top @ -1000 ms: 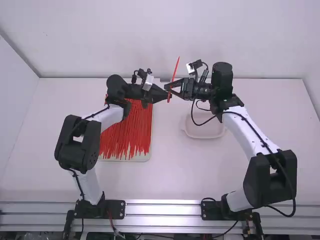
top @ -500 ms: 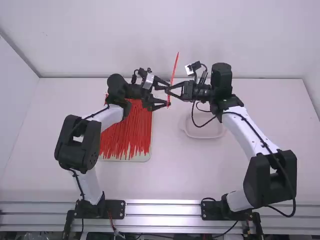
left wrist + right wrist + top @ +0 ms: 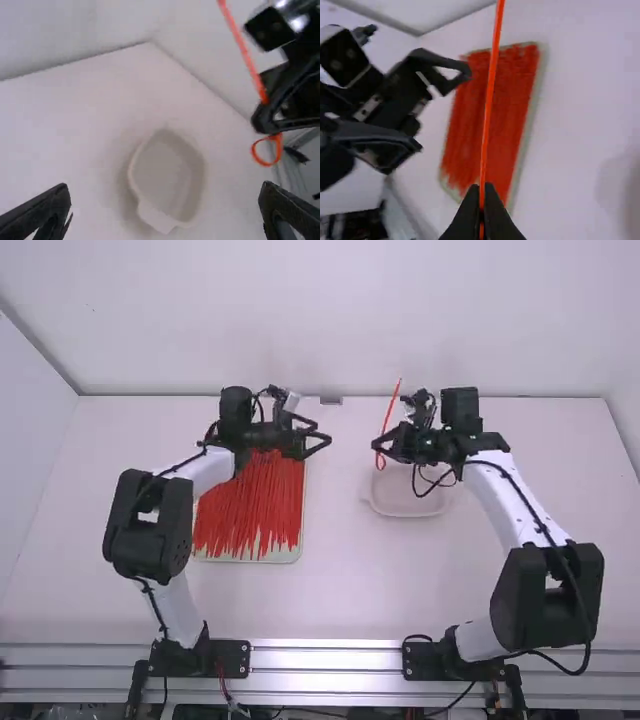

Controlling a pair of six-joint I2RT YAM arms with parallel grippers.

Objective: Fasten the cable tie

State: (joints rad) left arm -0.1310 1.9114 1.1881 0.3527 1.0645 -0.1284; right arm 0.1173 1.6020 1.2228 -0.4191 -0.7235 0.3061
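While the left end effector (image 3: 318, 438) gapes, the right end effector (image 3: 481, 192) clamps the looped cable tie (image 3: 241, 50).

No writing, number, label or sign can be read here.

Smooth red plastic cable tie (image 3: 392, 405) above a matt white table (image 3: 400, 570).
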